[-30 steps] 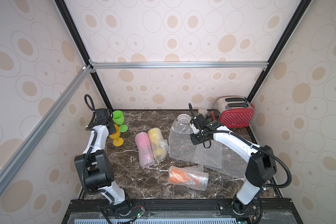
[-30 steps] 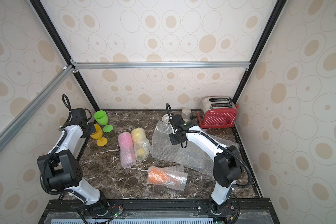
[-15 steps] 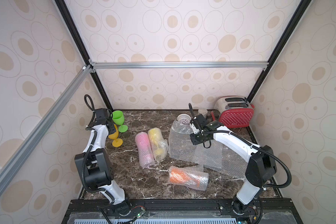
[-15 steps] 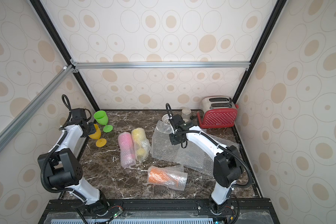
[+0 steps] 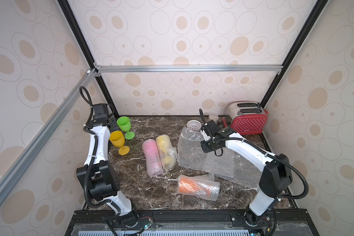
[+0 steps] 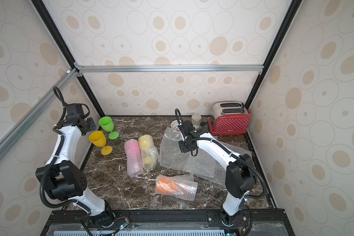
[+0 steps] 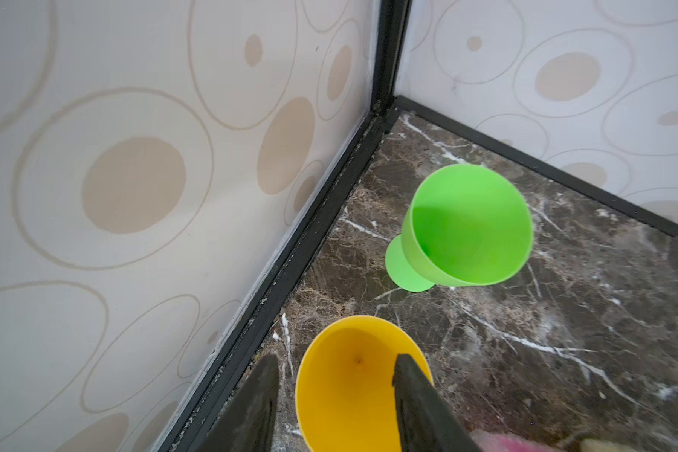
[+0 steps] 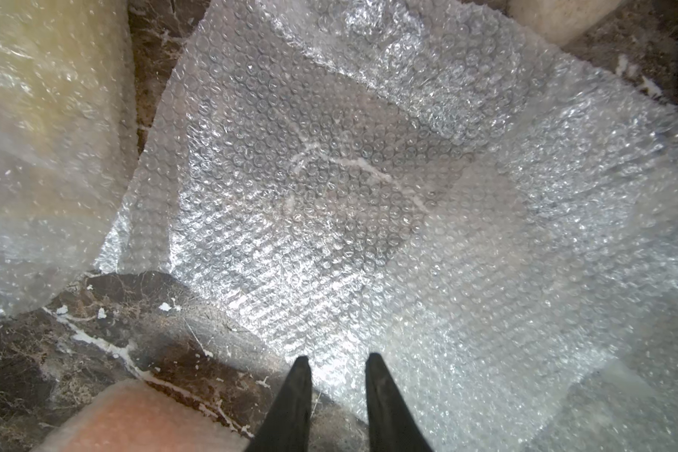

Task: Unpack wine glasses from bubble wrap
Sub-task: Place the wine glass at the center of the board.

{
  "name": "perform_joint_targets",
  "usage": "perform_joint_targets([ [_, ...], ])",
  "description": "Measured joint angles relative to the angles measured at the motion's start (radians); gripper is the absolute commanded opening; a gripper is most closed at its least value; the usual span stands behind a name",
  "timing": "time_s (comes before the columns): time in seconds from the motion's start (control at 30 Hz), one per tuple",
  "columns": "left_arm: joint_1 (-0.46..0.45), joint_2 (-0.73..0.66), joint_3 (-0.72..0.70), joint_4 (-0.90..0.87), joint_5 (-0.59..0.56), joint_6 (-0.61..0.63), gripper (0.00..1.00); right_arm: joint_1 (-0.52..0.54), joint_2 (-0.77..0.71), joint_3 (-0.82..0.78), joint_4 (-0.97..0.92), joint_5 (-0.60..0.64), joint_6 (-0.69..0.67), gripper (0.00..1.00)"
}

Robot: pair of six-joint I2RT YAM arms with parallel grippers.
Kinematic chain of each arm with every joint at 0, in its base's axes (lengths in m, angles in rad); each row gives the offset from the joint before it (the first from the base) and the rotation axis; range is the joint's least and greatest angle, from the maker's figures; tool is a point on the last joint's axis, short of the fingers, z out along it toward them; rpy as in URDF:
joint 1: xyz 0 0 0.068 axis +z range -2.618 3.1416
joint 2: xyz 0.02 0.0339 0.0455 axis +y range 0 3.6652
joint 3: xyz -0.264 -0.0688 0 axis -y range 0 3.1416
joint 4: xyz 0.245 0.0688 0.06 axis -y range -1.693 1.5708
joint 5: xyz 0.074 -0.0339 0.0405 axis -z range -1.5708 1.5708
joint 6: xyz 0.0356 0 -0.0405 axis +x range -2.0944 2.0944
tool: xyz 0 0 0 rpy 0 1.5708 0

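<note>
Two bare wine glasses stand upright at the back left: a green one (image 5: 123, 123) (image 7: 470, 223) and a yellow one (image 5: 117, 139) (image 7: 349, 391). My left gripper (image 7: 335, 358) hangs open over the yellow glass, one finger outside the rim and one over the bowl, gripping nothing. Three bubble wrap tubes lie mid-table, showing pink (image 5: 151, 157), yellow (image 5: 165, 151) and orange (image 5: 196, 187). My right gripper (image 8: 337, 358) hovers slightly open and empty above the edge of a flat bubble wrap sheet (image 5: 194, 155) (image 8: 368, 195).
A red toaster (image 5: 247, 121) stands in the back right corner, with a clear jar (image 5: 213, 118) and a small white perforated bowl (image 5: 193, 125) beside it. The left wall and corner post (image 7: 388, 58) are close behind the two standing glasses.
My left gripper has opened and let go of the yellow glass, which now stands on its foot beside the green one. The right arm has not moved.
</note>
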Motion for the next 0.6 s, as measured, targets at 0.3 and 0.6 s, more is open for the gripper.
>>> perform_joint_targets([
  [0.3,-0.2,-0.143,-0.013,-0.018,0.072,-0.022,0.49,-0.061,-0.073,-0.061,-0.021,-0.016,0.055,0.27],
  [0.6,-0.466,-0.177,-0.188,0.095,0.18,-0.124,0.49,-0.167,-0.203,-0.212,-0.02,-0.024,0.137,0.28],
])
